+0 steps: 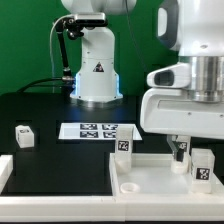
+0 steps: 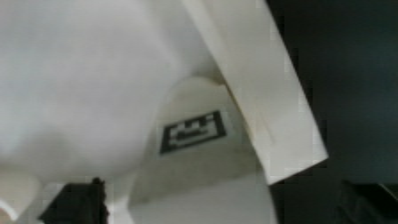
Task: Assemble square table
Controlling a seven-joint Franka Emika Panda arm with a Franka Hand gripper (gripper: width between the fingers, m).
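Square table slab (image 1: 150, 172), white with a raised rim, lies on the black table (image 1: 50, 110) at the exterior view's lower right. My gripper (image 1: 181, 153) hangs just above it, fingers spread, grasping nothing. One tagged leg block (image 1: 203, 170) stands on the slab beside my fingers; another (image 1: 24, 136) sits well apart at the left.
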